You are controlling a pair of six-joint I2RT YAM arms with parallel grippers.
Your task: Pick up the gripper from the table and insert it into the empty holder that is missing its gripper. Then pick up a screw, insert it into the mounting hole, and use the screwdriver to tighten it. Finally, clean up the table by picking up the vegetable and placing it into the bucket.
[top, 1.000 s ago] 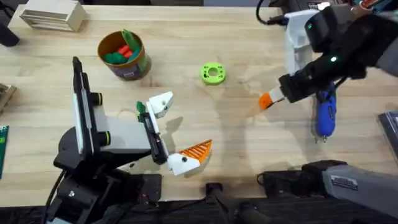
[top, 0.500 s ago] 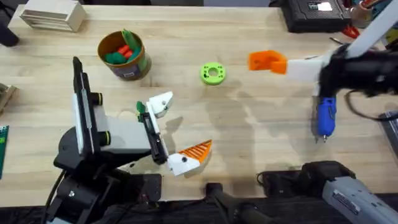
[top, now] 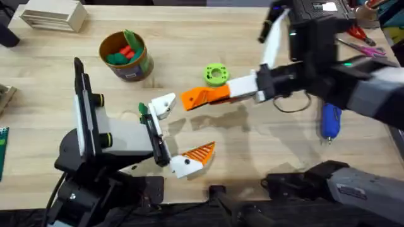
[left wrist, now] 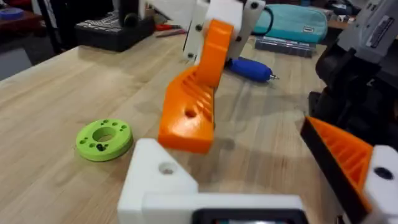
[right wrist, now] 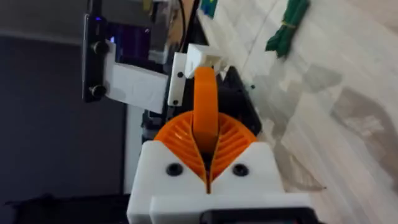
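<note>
Our right gripper (top: pixel 235 90) is clamped on the gripper (top: pixel 203 98), the loose orange ribbed finger piece, which juts out from between its white-based pads; in the right wrist view the piece (right wrist: pixel 206 115) stands edge-on, pinched between the two orange ribbed pads (right wrist: pixel 174 138). We hold it above the table, just beside the holder (top: pixel 163 104), the bare white mount on the far jaw of our left gripper (top: pixel 170 135). The left wrist view shows the piece (left wrist: pixel 189 106) tilted, its thick end hanging close over the white holder (left wrist: pixel 158 177), though we cannot tell whether the two touch. Our left gripper lies low over the table with its jaws spread wide apart, holding nothing: one side carries the empty holder, the other a fitted orange finger (top: pixel 199 152) on a white base. Just beyond the held piece a flat bright green ring (top: pixel 216 74) rests on the wooden table (top: pixel 189 38). To the right, under our right arm, the blue screwdriver (top: pixel 330 121) lies on the table with its metal bit toward the near edge; in the left wrist view it (left wrist: pixel 250 67) lies well behind the held piece. At the far left, well apart from both arms, stands the bucket (top: pixel 126 57), olive-brown outside, orange inside, with green and red vegetable pieces in it. A green bundle (right wrist: pixel 287 25) lies on the table in the right wrist view.
</note>
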